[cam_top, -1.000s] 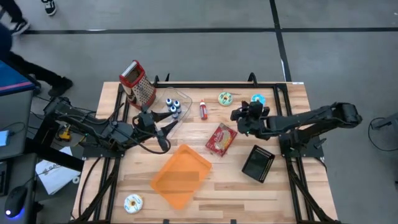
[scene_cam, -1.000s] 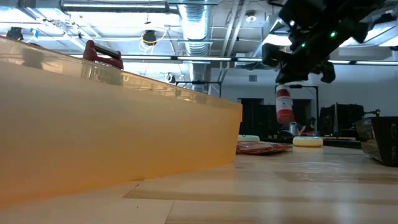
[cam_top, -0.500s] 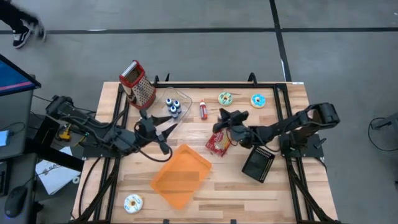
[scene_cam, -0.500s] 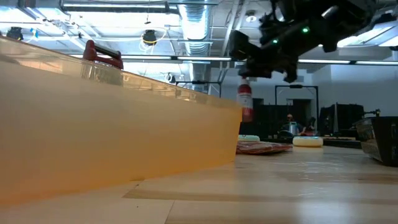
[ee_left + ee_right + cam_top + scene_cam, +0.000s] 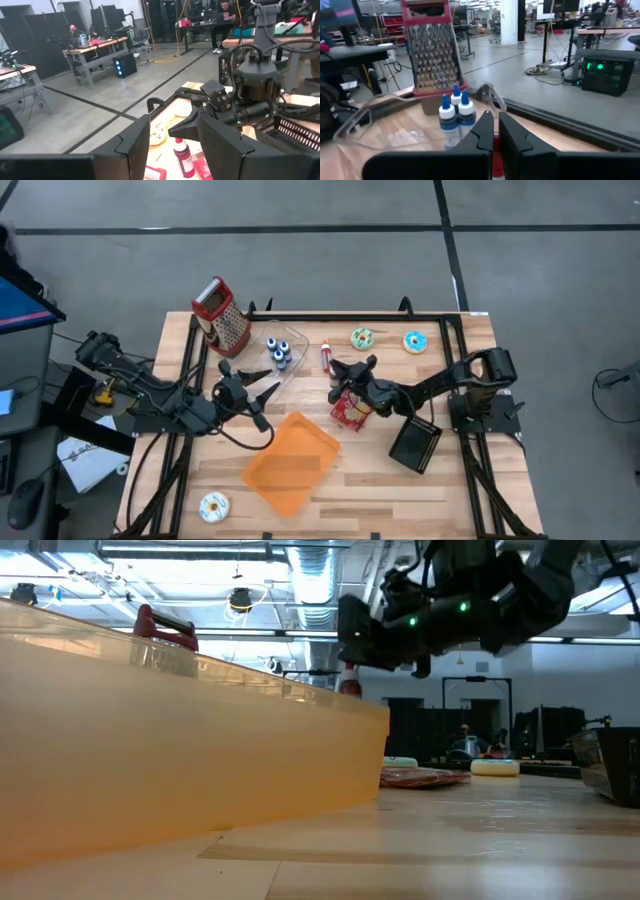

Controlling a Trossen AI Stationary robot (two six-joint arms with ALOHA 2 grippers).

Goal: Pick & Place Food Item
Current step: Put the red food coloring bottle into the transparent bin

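Your right gripper (image 5: 345, 370), jaws pressed together, holds a red bottle (image 5: 326, 357) by its tip above the table; left gripper (image 5: 262, 381) spread, empty

A wooden table (image 5: 440, 495) carries everything. Along its far edge stand a red-handled grater (image 5: 223, 317), a clear tray (image 5: 296, 338) holding small blue-capped bottles (image 5: 279, 354), a red bottle (image 5: 327, 357) and two donuts (image 5: 387, 339). Mid-table lie a red snack packet (image 5: 351, 410) and an orange bin (image 5: 290, 462); a black basket (image 5: 413, 444) sits right, and what looks like a third donut (image 5: 213, 506) near left.
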